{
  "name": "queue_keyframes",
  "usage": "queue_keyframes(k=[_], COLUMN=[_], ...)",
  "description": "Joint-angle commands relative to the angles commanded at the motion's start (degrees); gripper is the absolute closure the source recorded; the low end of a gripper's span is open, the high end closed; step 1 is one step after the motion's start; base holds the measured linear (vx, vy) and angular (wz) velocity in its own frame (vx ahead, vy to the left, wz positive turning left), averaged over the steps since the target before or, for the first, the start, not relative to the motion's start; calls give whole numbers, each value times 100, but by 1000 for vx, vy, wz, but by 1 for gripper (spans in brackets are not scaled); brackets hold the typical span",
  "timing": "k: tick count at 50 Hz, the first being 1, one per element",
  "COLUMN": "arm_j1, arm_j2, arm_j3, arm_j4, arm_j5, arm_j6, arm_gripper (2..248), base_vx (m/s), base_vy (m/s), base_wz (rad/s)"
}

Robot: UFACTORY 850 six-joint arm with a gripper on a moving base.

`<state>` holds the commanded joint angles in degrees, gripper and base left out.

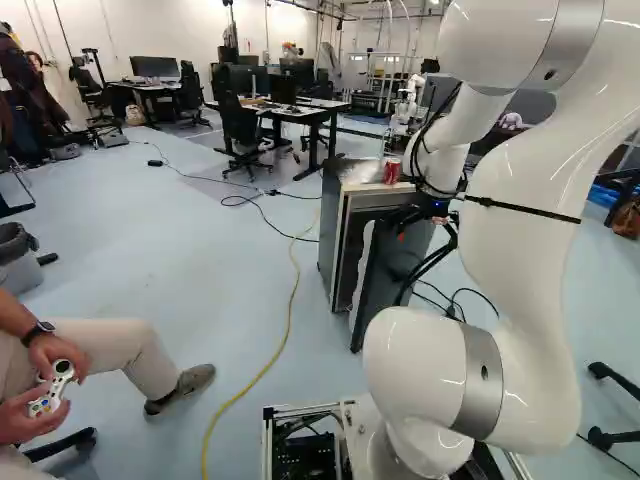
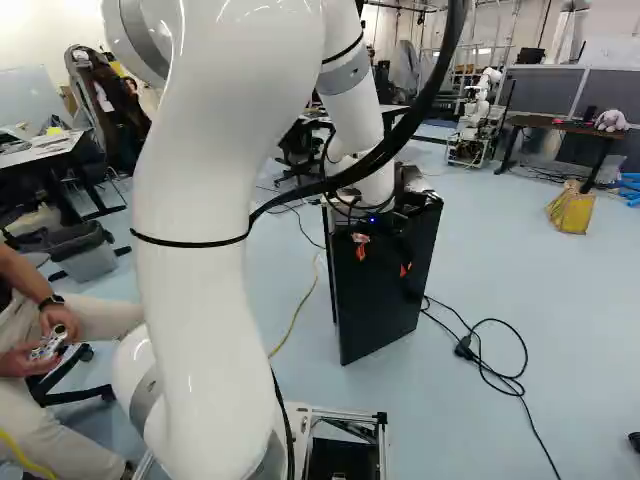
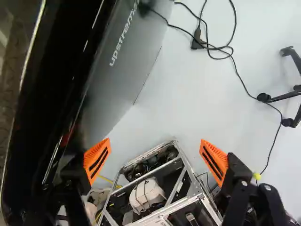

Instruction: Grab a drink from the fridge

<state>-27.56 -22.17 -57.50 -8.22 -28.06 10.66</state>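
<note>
In the right base view my gripper [image 2: 383, 260] is at the upper part of the dark fridge door [image 2: 375, 305]. The gripper [image 3: 155, 160] stands wide open in the wrist view, nothing between its orange pads; one finger is close beside the dark fridge surface [image 3: 113, 77], the other over the floor. Whether it touches the door I cannot tell. From the left base view, the fridge [image 1: 334, 240] has its door [image 1: 388, 275] ajar, a narrow gap showing along its pale inner edge. A red can [image 1: 391, 171] stands on top. The fridge's inside is mostly hidden.
Black cables [image 2: 490, 365] lie on the floor beside the fridge, and a yellow cable [image 1: 285, 330] runs on its other side. The base frame [image 3: 178, 188] is below the gripper. A seated person holds a controller [image 1: 52, 388]. Another robot [image 2: 478, 115] stands farther back.
</note>
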Motion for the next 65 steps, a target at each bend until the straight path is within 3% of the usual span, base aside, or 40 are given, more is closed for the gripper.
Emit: queue_keyframes(k=[26, 65], arm_j1=[38, 262], arm_j2=[16, 13], arm_j3=[22, 18], arm_j4=[-534, -1336], arm_j5=[676, 1605], arm_j6=[0, 0], arm_gripper=[3, 3], base_vx=[0, 0], base_vy=[0, 0], base_wz=[0, 0])
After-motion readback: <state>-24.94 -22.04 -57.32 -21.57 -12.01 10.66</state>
